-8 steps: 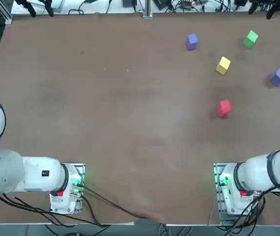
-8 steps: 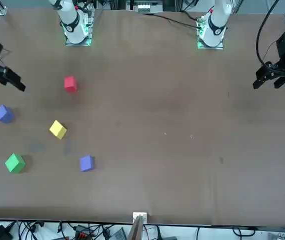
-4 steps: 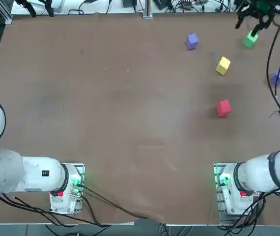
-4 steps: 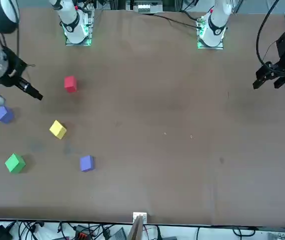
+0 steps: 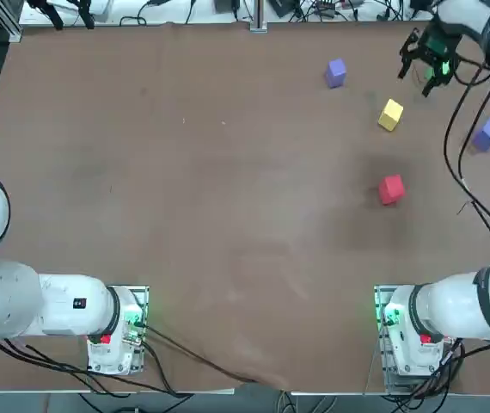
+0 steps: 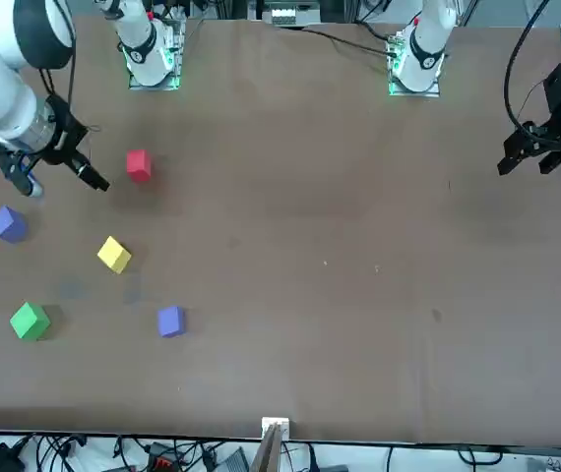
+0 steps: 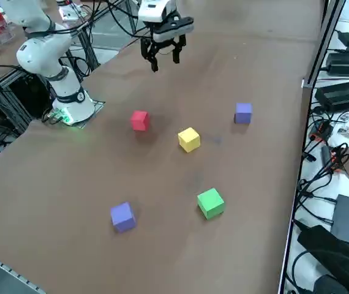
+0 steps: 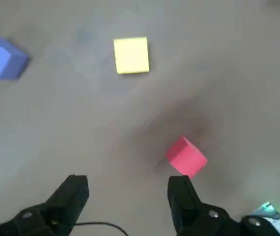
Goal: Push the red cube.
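The red cube [image 5: 391, 188] [image 6: 139, 164] [image 7: 139, 120] sits alone on the brown table, on the right arm's side. My right gripper [image 5: 423, 67] [image 6: 61, 181] [image 7: 164, 61] hangs in the air well above the table, open, with nothing between its fingers. In the front view it is beside the cube, toward the table's outer edge, and apart from it. In the right wrist view the cube [image 8: 186, 156] lies on the table just off one fingertip [image 8: 179, 187], outside the gap of the gripper [image 8: 127, 189].
A yellow cube [image 5: 390, 114] [image 7: 188, 139] [image 8: 131, 55] lies beyond the red one. Two blue-purple cubes [image 5: 336, 72] [image 5: 486, 134] and a green cube [image 6: 30, 321] [image 7: 210, 203] are spread around it. A black cable [image 5: 464, 181] trails from the right arm.
The right gripper has swung in from the table's right edge and now hangs nearer the red cube. It stays open. No cube has moved.
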Available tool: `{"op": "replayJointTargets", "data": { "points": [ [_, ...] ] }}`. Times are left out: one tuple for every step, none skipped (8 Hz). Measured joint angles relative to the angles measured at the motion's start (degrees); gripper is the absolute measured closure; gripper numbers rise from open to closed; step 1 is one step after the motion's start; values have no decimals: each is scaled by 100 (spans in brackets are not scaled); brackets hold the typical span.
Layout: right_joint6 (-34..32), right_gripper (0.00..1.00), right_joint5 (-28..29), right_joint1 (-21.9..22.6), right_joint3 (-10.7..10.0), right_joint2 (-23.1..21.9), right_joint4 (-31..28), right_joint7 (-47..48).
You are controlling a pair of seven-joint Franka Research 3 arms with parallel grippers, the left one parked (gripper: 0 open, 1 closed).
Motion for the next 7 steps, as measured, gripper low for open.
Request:
{"op": "replayJointTargets", "data": {
  "points": [
    [36,1,0,3,66,-111,-226,78],
    [158,2,0,12,126,-177,-419,231],
    [341,3,0,20,187,-239,-616,395],
    [496,3,0,22,253,-308,-817,565],
    [593,4,0,25,328,-357,-981,755],
    [684,5,0,28,447,-385,-1107,1029],
    [794,6,0,37,564,-390,-1215,1339]
  ]
}}
